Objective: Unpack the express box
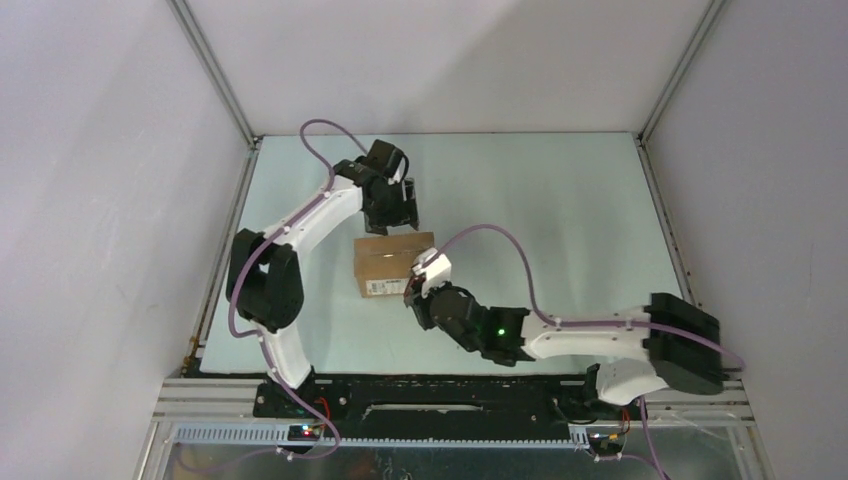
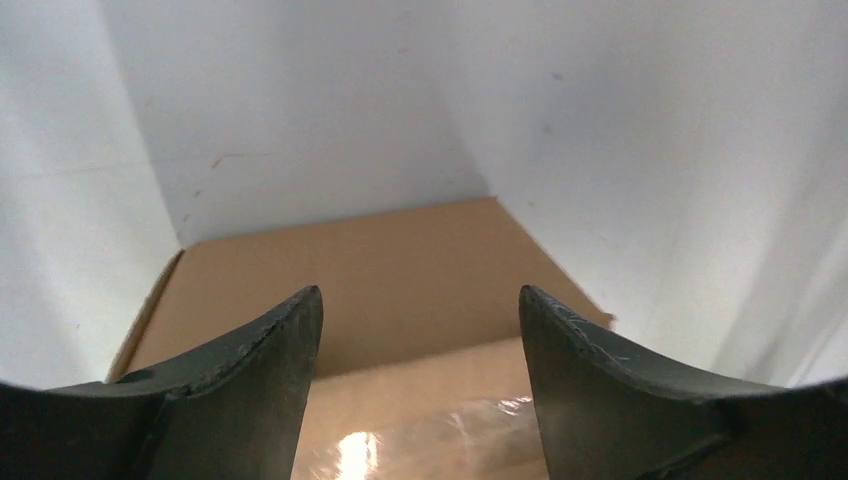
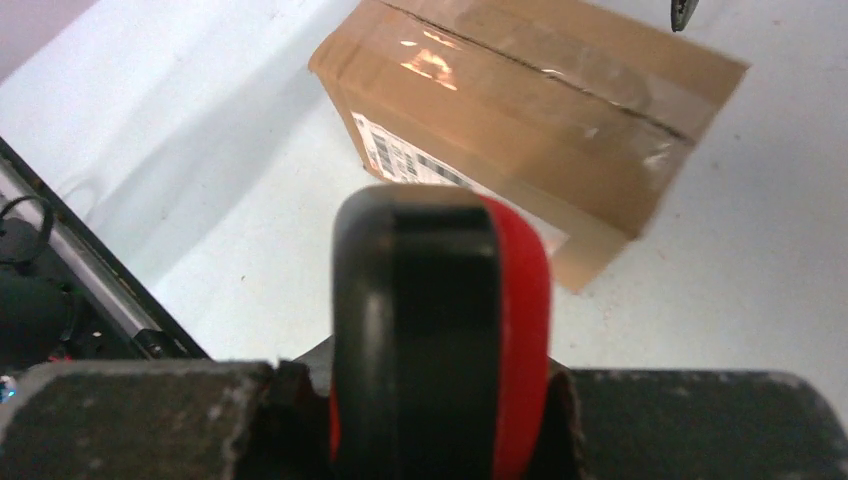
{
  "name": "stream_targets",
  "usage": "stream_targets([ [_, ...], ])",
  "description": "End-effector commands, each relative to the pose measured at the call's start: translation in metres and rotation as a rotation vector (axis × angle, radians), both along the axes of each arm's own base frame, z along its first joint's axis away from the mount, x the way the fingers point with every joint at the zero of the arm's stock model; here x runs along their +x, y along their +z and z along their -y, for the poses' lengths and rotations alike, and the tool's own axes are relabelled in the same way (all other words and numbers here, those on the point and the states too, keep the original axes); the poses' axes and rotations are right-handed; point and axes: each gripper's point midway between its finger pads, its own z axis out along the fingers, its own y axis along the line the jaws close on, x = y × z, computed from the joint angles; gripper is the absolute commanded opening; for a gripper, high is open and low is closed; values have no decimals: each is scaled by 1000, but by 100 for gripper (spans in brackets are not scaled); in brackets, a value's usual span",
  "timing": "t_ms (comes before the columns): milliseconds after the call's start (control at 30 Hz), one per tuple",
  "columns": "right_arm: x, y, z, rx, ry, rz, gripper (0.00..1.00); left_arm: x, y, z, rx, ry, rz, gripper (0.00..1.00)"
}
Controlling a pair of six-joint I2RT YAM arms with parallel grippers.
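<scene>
Print on the white label [image 3: 400,160] is too smeared for you to read: the right wrist view gives only dark bars and lines of text on the side wall of the express box [image 1: 393,262], and the overhead view shows just a pale patch. Your right gripper [image 3: 432,385] is clamped on the utility knife [image 3: 440,300], whose black-and-red body fills the middle of that view and covers part of the box beyond it. The knife's front end cannot be made out, and from overhead it is lost among the dark fingers. The box lies just ahead of the right gripper on the table [image 1: 560,200], turned at an angle, with clear tape [image 3: 540,75] glaring over its closed top seam. A dark tip [image 3: 681,12] is cut off at the upper edge of the right wrist view, past the box's far corner; you cannot tell what it belongs to. Your left gripper [image 2: 420,295] has its fingers spread with nothing between them, and the box's top sits directly below, its near part cut off by the frame. Only the overhead view shows both grippers at once: the left at the box's far edge, the right at its near right corner, beside the label side. Whether either touches the cardboard you cannot tell.
</scene>
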Motion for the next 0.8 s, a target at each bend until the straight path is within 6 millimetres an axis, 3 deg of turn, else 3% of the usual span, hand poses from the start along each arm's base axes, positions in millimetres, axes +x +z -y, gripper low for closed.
stream_targets([
  [0,-3,40,34,82,-74,-29,0,15,46,26,-66,-156,120,78],
  [100,-8,49,60,83,-93,-33,0,23,74,13,-5,-122,189,84],
  [167,-5,53,80,68,-124,-32,0,23,94,-5,60,-60,236,87],
  [267,17,64,106,77,-191,-13,0,4,114,-28,83,46,272,88],
  [333,35,79,112,105,-205,35,0,-14,117,-39,55,116,287,88],
  [433,59,98,110,129,-182,129,0,-47,109,-48,-3,212,254,88],
  [600,111,98,109,127,-176,219,0,-93,88,-51,-104,340,213,88],
  [767,166,93,106,87,-210,341,0,-111,65,-31,-241,394,158,88],
])
